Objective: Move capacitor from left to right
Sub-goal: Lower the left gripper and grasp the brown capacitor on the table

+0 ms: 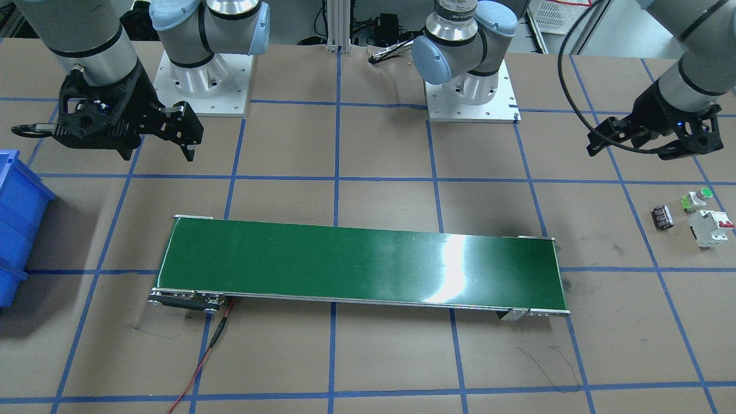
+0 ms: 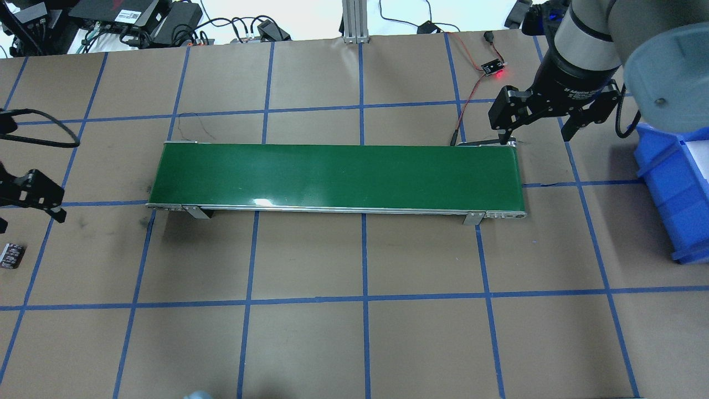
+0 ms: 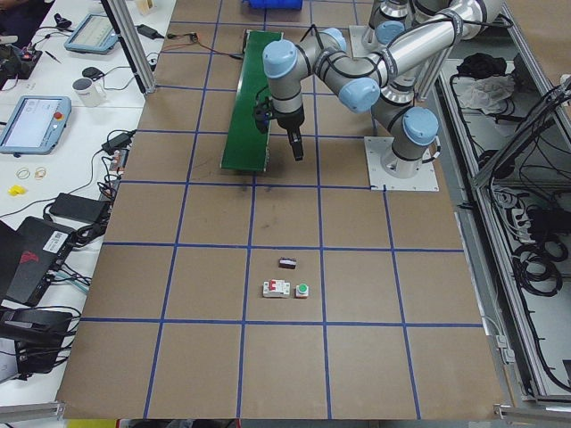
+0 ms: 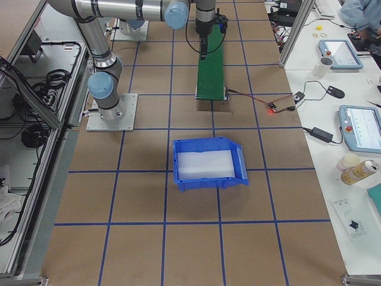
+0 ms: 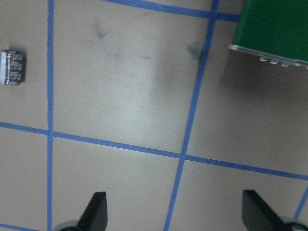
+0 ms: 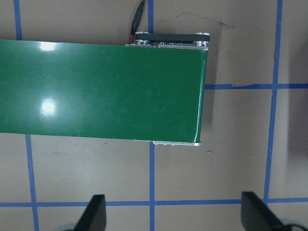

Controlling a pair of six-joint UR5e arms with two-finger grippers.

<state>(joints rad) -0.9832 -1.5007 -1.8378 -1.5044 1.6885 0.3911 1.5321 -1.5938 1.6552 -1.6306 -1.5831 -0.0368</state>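
The capacitor [image 1: 662, 218], a small black cylinder with pale stripes, lies on its side on the brown table at the robot's far left. It also shows in the overhead view [image 2: 11, 256] and at the left edge of the left wrist view [image 5: 12, 68]. My left gripper [image 1: 635, 146] is open and empty. It hovers above the table between the capacitor and the conveyor's left end [image 5: 175, 214]. My right gripper [image 2: 536, 134] is open and empty above the right end of the green conveyor belt [image 2: 332, 174], as the right wrist view [image 6: 175, 214] shows.
A white circuit breaker with red switches [image 1: 712, 227] and a green-capped push button [image 1: 697, 198] sit right beside the capacitor. A blue bin [image 2: 676, 188] stands at the robot's right. A red wire [image 2: 471, 94] runs to the conveyor's right end.
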